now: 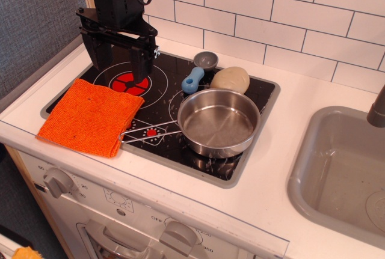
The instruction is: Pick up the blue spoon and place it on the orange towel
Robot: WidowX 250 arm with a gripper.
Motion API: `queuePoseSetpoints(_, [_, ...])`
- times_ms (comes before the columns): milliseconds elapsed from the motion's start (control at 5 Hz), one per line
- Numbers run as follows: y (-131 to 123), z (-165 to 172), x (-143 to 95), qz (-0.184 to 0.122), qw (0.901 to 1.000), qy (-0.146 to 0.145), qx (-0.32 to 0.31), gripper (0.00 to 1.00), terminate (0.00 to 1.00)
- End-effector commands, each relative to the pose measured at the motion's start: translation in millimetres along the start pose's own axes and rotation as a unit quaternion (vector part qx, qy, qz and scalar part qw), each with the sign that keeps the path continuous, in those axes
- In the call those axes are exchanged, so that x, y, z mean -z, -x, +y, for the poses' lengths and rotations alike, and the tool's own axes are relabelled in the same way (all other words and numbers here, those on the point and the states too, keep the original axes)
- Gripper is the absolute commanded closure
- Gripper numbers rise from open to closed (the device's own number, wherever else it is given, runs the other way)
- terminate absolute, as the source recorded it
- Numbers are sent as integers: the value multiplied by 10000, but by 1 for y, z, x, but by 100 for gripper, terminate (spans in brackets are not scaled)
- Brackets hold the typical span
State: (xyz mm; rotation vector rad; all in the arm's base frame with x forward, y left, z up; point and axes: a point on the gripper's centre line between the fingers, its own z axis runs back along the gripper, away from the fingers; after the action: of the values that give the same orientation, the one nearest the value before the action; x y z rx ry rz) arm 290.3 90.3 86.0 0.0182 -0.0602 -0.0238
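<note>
While the gripper [117, 67] hangs over the back left of the stove [264, 100], with its two fingers [95, 51] held wide apart and nothing between them, the spoon [197, 71] is seen lying off to its right in the picture, near the back edge of the black glass; a clear gap is left between the two, so the spoon is not touched; the spoon's blue handle is pointed toward the front and a little toward the gripper, and its grey bowl is turned toward the tiled wall, so its long line runs slanted from front to back; the spoon is found just behind the pot [218, 122] and just beside a tan lump [230, 79]; the towel [90, 115] is spread at the front left of the stove, below the gripper and well apart from the spoon; a sideways move to the spoon is judged to be needed first, and then a carry back past the red ring to the towel.
</note>
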Motion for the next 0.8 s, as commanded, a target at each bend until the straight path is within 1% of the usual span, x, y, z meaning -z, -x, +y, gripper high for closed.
queuePoseSetpoints(0, [0,0,0,0,10000,0,0,0,0])
queuePoseSetpoints(200, [-24,-8,11,114,9999,-50,27,0,0])
queuePoseSetpoints(400, [-47,-21,21,165,9997,-102,148,0,0])
queuePoseSetpoints(600, [-70,-35,35,212,9995,-85,198,0,0])
